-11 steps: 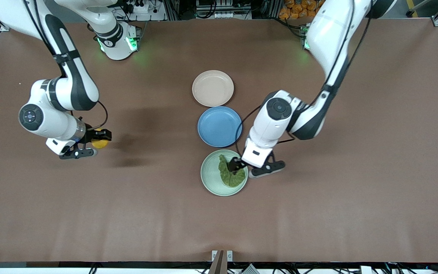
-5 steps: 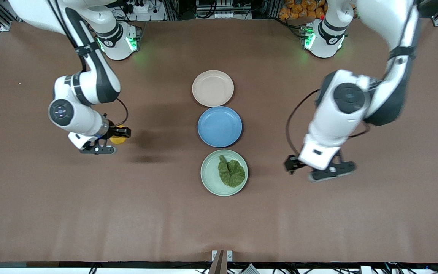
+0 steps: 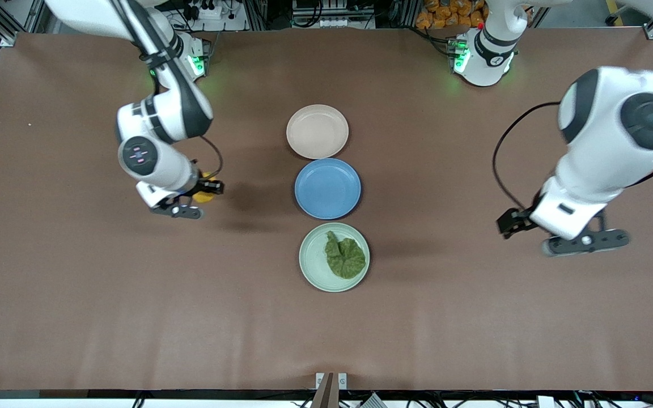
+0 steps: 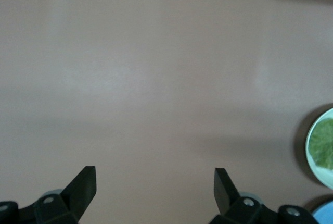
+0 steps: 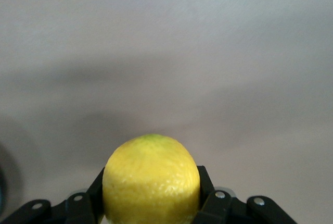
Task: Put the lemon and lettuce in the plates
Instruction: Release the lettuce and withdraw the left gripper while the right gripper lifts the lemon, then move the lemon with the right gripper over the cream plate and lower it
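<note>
My right gripper is shut on the yellow lemon, held above bare table toward the right arm's end, beside the blue plate. In the right wrist view the lemon fills the space between the black fingers. The dark-green lettuce lies in the mint green plate, nearest the front camera. The beige-pink plate is empty, farthest from the camera. My left gripper is open and empty over bare table toward the left arm's end; its wrist view shows the lettuce at the edge.
An empty blue plate sits between the beige-pink and mint green plates, all three in a line down the table's middle. The brown table surrounds them.
The left gripper let go of the lettuce in the mint green plate and swung away toward the left arm's end. The right gripper carried the lemon toward the plates.
</note>
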{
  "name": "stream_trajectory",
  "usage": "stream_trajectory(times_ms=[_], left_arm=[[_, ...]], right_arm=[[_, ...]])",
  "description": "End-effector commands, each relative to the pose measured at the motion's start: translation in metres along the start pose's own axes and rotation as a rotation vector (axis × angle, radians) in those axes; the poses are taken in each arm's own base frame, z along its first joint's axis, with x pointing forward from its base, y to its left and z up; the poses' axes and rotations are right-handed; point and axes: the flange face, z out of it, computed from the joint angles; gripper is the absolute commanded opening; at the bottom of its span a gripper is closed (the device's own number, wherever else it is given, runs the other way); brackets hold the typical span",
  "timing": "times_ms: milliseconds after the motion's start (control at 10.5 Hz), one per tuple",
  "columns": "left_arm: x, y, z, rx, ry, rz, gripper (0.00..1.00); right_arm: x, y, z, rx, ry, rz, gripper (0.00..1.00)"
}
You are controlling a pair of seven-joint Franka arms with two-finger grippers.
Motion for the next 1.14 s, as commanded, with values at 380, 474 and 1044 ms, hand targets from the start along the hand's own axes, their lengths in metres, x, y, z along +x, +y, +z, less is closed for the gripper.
stream_trajectory(times_ms=[380,474,1044], left_arm=[[-0.038,-0.063,-0.083,-0.004,-0.06,0.057,1.0],[-0.041,-0.074,-0.093,-0.007,-0.062,0.061,1.0],[-0.063,-0.089,-0.119,-0.07,-0.122,0.047,1.0]], right_arm=[[-0.125,-0.139,-0.001,-0.032,0.032,0.191,0.0],[-0.158,-0.167,0.009,-0.026,0.019,0.216,0.0],[-0.236,-0.231,0.04,0.053,0.001,0.238,0.0]])
